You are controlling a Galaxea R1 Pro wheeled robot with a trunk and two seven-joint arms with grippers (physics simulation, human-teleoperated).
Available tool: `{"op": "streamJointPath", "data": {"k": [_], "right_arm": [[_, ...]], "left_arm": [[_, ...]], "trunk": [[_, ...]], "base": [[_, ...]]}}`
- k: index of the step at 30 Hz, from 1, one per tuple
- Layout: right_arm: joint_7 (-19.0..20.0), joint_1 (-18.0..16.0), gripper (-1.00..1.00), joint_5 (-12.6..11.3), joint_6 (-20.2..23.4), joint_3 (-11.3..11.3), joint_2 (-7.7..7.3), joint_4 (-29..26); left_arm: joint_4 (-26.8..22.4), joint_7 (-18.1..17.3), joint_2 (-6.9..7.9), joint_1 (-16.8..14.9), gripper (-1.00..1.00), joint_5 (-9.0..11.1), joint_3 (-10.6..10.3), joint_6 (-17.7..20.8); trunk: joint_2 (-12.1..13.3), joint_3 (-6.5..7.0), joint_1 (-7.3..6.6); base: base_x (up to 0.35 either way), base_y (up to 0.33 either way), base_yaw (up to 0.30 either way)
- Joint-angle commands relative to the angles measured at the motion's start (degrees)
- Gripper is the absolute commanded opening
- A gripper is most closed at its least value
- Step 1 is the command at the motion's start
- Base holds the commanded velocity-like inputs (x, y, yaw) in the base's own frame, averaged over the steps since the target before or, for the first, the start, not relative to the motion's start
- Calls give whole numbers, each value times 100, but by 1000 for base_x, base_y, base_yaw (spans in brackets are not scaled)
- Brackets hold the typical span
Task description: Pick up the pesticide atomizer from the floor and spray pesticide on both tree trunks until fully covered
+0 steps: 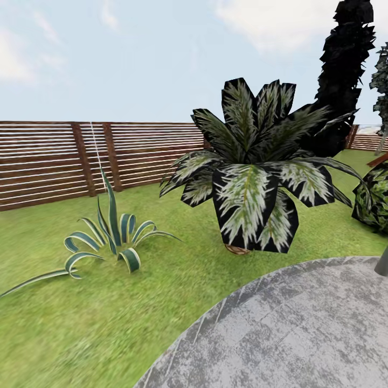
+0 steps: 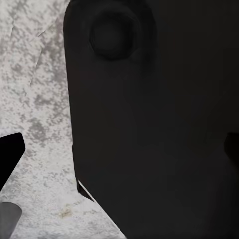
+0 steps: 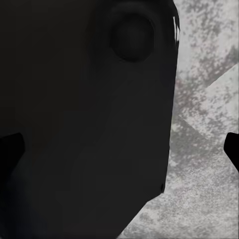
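Left wrist view: a large dark body panel (image 2: 154, 129) of my own frame blocks most of the field, matte black, with a round recessed boss (image 2: 113, 34) in it. Beside the panel, mottled grey stone paving (image 2: 35, 99) is visible. My left gripper's fingertips (image 2: 9, 154) enter at both edges as black wedges, well apart, nothing between them. A small grey rounded part (image 2: 9, 216) sits at one corner; identity unclear.

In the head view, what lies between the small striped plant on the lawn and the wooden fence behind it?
In the head view, bare green grass lies between the striped plant and the fence; nothing else stands on that stretch.
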Motion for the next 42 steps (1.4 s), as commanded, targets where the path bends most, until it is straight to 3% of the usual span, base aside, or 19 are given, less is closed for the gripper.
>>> {"op": "streamJointPath", "data": {"k": [1,5,15,22,31,34,35,38,39,42], "right_arm": [[-26,-12,100,7,-15,9,33,-34],[-26,-14,100,6,-11,9,140,-125],[-26,-15,100,0,-271,10,128,-191],[-34,-17,100,2,-495,1,13,-374],[-35,-80,100,-12,-784,-38,-247,-666],[-35,-103,100,-31,-881,-50,-253,-763],[-35,-131,100,-33,-2522,-60,-254,-3174],[-33,-213,100,-23,-2638,-85,-264,-3219],[-29,-241,100,-7,-2679,-94,-311,-3262],[-34,-246,100,-6,-2688,-101,-349,-3266]], "left_arm": [[-33,-9,-9,17,100,25,8,0],[-42,3,-9,17,100,25,9,0],[-224,31,3,17,100,24,-7,-163],[-450,79,135,-14,100,10,3,-388],[-743,88,425,-308,100,66,9,-677],[-841,88,463,-407,100,74,9,-773],[-1315,88,465,-1288,100,76,9,-1348],[-1289,84,467,-1413,100,118,91,-1673],[-1183,80,469,-1399,100,145,162,-2210],[-1011,75,511,-1383,100,155,177,-2342]], "trunk": [[2,1,0],[2,1,0],[2,1,0],[2,1,0],[2,1,0],[2,1,0],[2,1,0],[2,1,0],[2,1,0],[2,3,0]], "base": [[0,0,0],[0,0,0],[0,0,0],[0,0,0],[0,0,0],[0,0,0],[0,0,0],[0,0,0],[0,0,0],[0,0,-105]]}}
